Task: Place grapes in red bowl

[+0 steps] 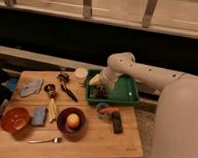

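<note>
Camera view: gripper (98, 84) at grapes (101, 92)

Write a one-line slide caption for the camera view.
Gripper above the green tray, right at the grapes; red bowl sits at the wooden table's opposite end.

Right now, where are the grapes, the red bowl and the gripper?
grapes (101, 93), camera view, middle of the dark bunch.
red bowl (15, 120), camera view, its bare inside.
gripper (99, 85), camera view, its tip, over the green tray's (124, 90) grapes.
</note>
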`<state>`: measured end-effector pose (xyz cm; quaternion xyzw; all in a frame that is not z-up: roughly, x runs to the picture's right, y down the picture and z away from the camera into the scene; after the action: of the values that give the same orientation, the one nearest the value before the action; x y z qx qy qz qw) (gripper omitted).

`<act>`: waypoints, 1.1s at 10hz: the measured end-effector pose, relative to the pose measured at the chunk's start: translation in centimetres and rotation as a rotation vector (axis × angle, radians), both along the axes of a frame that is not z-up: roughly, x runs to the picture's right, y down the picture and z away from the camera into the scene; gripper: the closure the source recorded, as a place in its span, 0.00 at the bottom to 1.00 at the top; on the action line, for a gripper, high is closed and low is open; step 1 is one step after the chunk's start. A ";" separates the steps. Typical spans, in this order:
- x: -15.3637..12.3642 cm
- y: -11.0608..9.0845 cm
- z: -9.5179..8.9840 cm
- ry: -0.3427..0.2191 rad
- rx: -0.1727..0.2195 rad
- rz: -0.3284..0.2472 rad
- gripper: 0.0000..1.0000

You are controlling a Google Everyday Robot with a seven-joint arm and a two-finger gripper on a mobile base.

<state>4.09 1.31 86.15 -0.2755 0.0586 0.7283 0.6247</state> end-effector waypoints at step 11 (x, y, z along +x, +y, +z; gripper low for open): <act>3.2 2.3 5.5 0.046 -0.107 0.139 0.20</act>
<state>7.25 3.59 91.66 -0.2952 0.0924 0.7717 0.5557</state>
